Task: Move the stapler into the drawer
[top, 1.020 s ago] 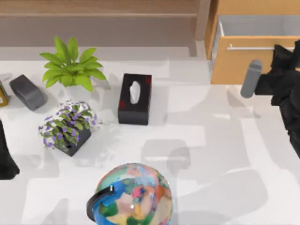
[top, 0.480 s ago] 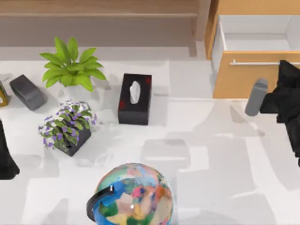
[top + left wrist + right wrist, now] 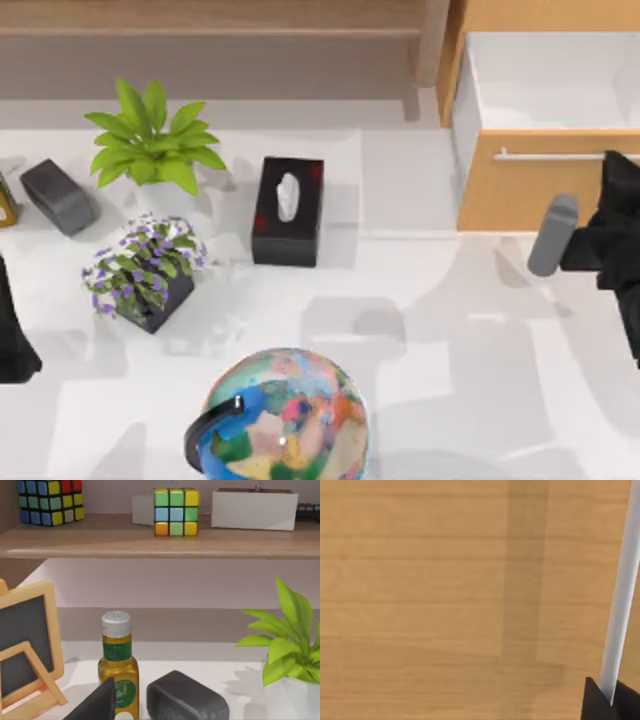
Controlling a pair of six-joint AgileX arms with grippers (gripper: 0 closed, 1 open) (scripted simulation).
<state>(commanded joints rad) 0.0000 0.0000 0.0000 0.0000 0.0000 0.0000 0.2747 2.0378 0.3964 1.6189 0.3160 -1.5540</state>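
Note:
The stapler [image 3: 58, 196] is a dark grey block lying at the table's far left, behind the flowers; the left wrist view has the stapler [image 3: 187, 700] close by, beside an oil bottle. The drawer [image 3: 520, 190] at the back right stands pulled out, its white inside [image 3: 560, 85] showing. My right gripper [image 3: 614, 160] is at the silver bar handle [image 3: 550, 155] and shut on it. In the right wrist view the handle [image 3: 620, 590] crosses the wood front just above a dark fingertip [image 3: 598, 702]. My left arm [image 3: 10, 330] is parked at the left edge.
A black tissue box [image 3: 288, 210] stands mid-table, with a green plant [image 3: 150, 140] and a purple flower pot [image 3: 142, 270] to its left. A globe [image 3: 280, 415] sits at the front. The oil bottle [image 3: 118, 670] and a small chalkboard [image 3: 25, 645] are to the left of the stapler, and a shelf of cubes [image 3: 175, 511] is behind it.
My right gripper has drawn back toward the table's front with the handle, and the drawer has slid further out, showing more white inside. The left arm and stapler have not moved.

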